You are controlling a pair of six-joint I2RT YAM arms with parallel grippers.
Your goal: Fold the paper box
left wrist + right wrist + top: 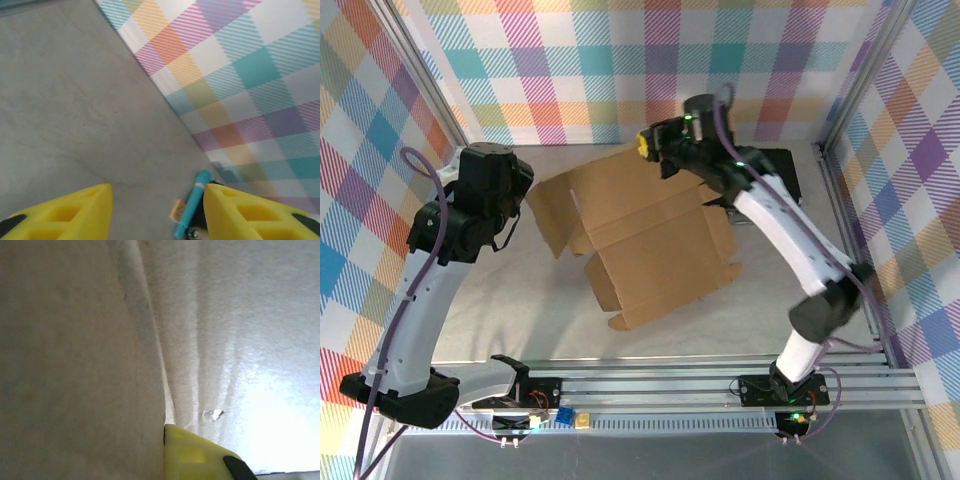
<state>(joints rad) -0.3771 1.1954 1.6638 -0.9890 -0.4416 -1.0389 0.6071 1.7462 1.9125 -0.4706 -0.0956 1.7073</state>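
Observation:
The paper box (640, 235) is a brown cardboard mailer lying partly unfolded in the middle of the table, panels and flaps spread. My right gripper (652, 150) is at its far edge, shut on an upright flap. In the right wrist view that cardboard panel (75, 365) presses flat against my one visible yellow finger (200, 455); the other finger is hidden behind it. My left gripper (518, 192) hovers just left of the box, apart from it. In the left wrist view the left gripper (157, 191) stands open over bare table, nothing between its fingers.
A teal pen (192, 205) and a tiny tan scrap (176, 210) lie on the table near the checked wall (240, 75). A black case (775, 170) sits at the back right under the right arm. Metal rails (720, 385) run along the near edge.

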